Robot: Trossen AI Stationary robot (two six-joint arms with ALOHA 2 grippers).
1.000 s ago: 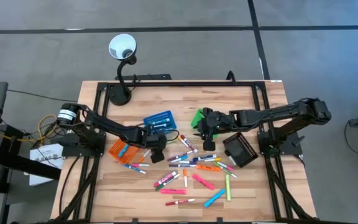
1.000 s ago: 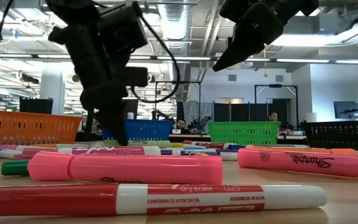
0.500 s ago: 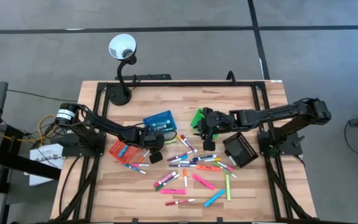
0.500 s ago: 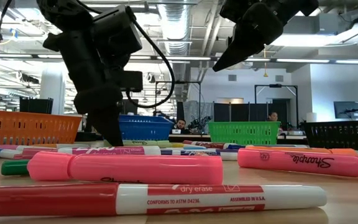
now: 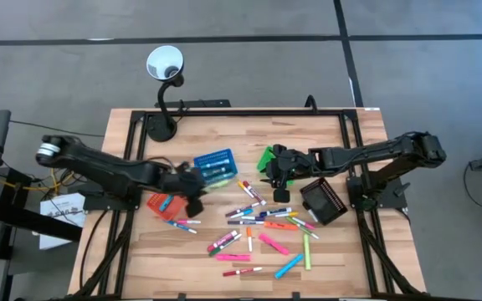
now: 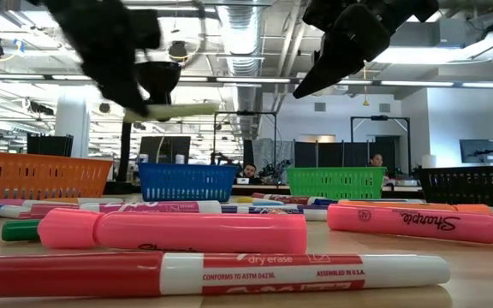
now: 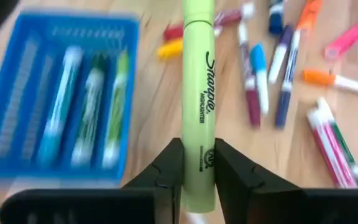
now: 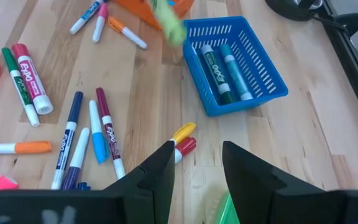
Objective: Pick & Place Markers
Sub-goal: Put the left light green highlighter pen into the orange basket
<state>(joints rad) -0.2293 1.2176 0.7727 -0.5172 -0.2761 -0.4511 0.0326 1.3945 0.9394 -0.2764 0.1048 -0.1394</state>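
Yellow-green marker (image 7: 198, 93) clamped, left gripper (image 7: 197, 173) raised

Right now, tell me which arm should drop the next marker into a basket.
Left. Its end effector is shut on a yellow-green marker, lifted by the blue basket. The right end effector is open and empty.

L hand (image 7: 197, 171) lifted yellow-green marker (image 7: 198, 93) off table.

Yellow-green marker (image 7: 198, 93) — blue mesh basket (image 7: 17, 87) — pale wood table (image 5: 333, 251)
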